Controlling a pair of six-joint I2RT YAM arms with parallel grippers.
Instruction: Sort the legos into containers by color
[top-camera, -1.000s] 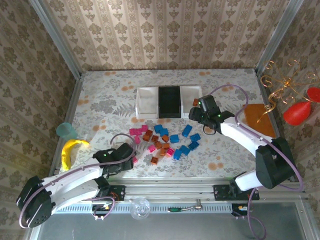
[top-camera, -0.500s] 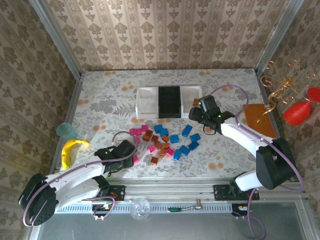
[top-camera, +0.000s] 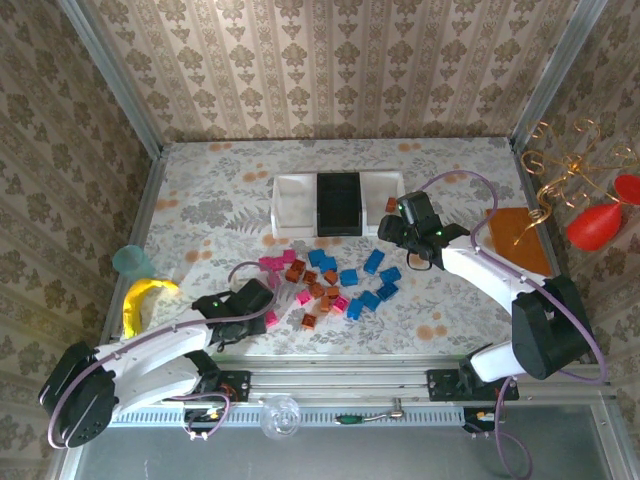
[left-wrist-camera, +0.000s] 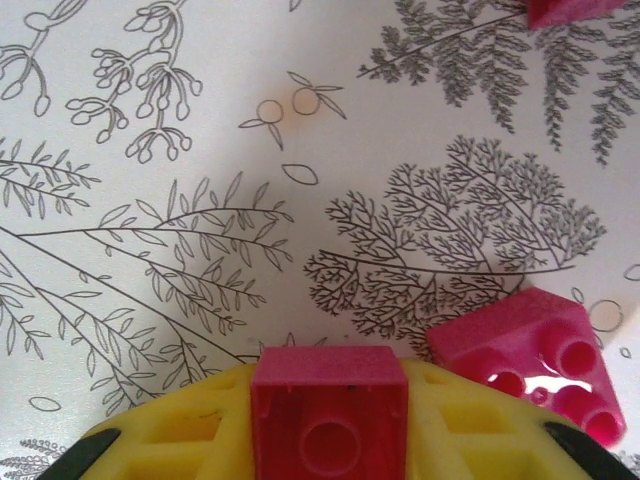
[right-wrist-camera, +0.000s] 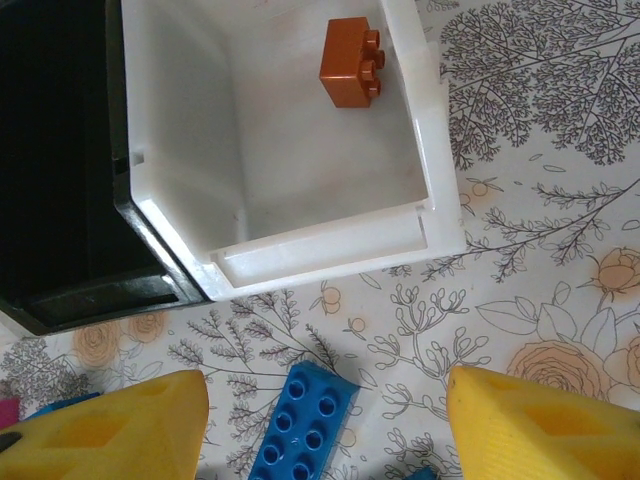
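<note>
while between left fingers (left-wrist-camera: 170, 438), pink lego (left-wrist-camera: 328, 408)

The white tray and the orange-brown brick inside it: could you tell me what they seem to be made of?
The white tray looks like moulded plastic with a semi-gloss finish, given its thin, even walls and soft sheen. The orange-brown brick is probably hard, smooth plastic, with crisp edges and moulded studs.

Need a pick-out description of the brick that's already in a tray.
On the floral table, three trays sit in a row at the far middle; take the white tray right of the black tray. Inside it, near the outer wall, lies one orange-brown brick: the only brick visible inside a tray; the rest lie loose on the table.
</note>
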